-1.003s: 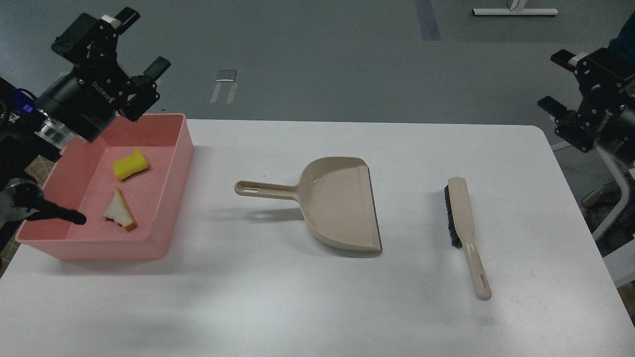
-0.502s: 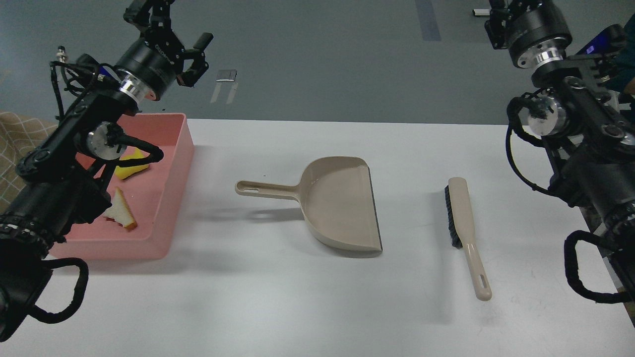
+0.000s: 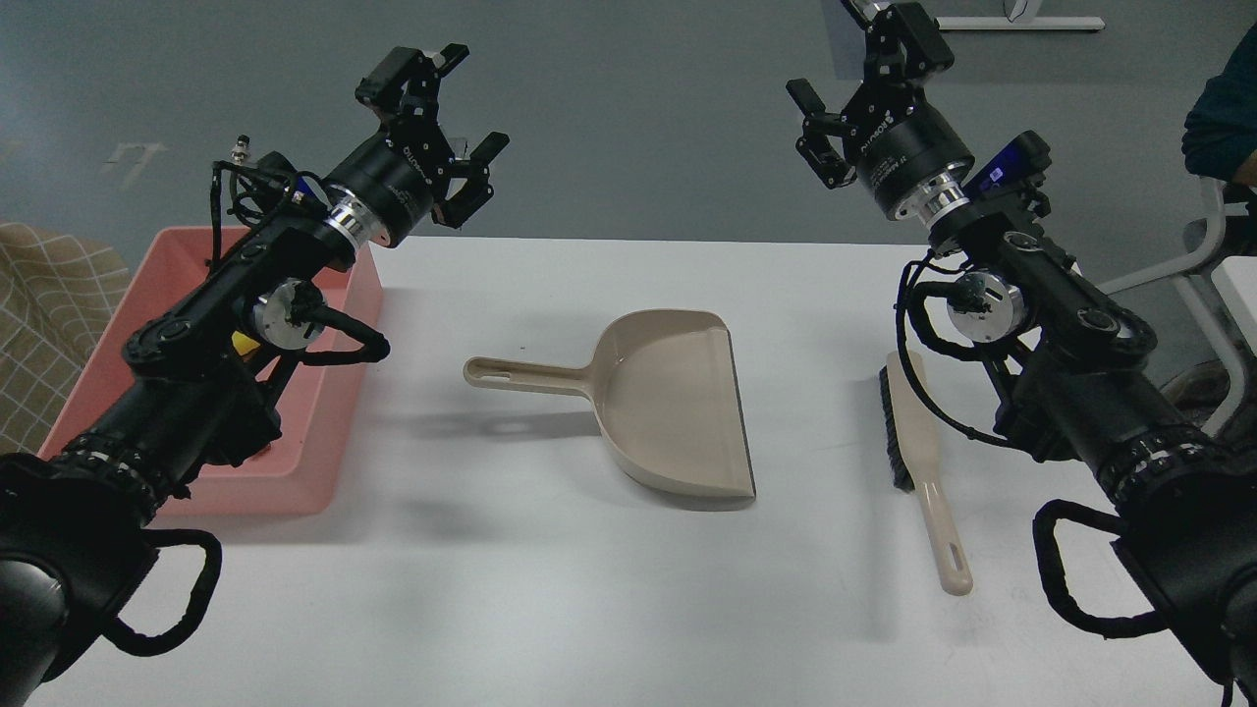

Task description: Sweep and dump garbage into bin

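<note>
The pink bin (image 3: 334, 412) stands at the table's left edge, and my left arm lies across it and hides most of it. Only a sliver of the yellow sponge piece (image 3: 239, 342) shows inside the bin. The bread wedge is hidden behind the arm. My left gripper (image 3: 447, 108) is open and empty, raised past the bin's far right corner. My right gripper (image 3: 849, 59) is open and empty, raised beyond the table's far edge, above and behind the brush.
A beige dustpan (image 3: 668, 403) lies at the table's middle, handle pointing left. A beige brush (image 3: 908, 422) with black bristles lies to its right, partly under my right arm. A checked cloth (image 3: 49, 314) is at far left, a person's arm (image 3: 1218, 118) at far right.
Both arms have swung inward over the table. The left gripper moved right, past the bin's corner. The right gripper moved left. The left arm now covers the bin's contents.
</note>
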Tool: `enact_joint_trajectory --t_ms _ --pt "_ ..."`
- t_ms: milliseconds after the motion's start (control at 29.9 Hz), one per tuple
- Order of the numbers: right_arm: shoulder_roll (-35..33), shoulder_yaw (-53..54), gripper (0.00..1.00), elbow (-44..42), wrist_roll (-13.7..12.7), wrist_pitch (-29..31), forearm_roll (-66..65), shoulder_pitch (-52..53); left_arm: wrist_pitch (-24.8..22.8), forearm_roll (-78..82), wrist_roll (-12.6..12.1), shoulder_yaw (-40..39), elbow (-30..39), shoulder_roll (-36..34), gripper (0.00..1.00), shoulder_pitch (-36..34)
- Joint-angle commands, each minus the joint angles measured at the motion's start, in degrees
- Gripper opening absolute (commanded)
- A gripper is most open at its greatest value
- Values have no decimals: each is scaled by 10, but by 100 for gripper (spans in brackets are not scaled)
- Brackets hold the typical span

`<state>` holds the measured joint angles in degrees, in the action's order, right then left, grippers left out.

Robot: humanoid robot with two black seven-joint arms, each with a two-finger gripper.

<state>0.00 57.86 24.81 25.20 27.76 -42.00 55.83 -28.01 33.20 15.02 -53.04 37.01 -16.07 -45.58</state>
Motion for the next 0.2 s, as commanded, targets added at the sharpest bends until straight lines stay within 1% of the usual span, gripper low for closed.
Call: enact_joint_trajectory --t_ms 0,100,167 --pt "0 5 98 1 1 2 0 0 0 -9 4 -5 -1 3 97 3" --pt "0 20 99 2 2 2 2 1 0 -59 19 -3 0 10 98 4" --pt "0 37 99 3 4 2 2 1 0 -78 22 -5 0 12 98 4"
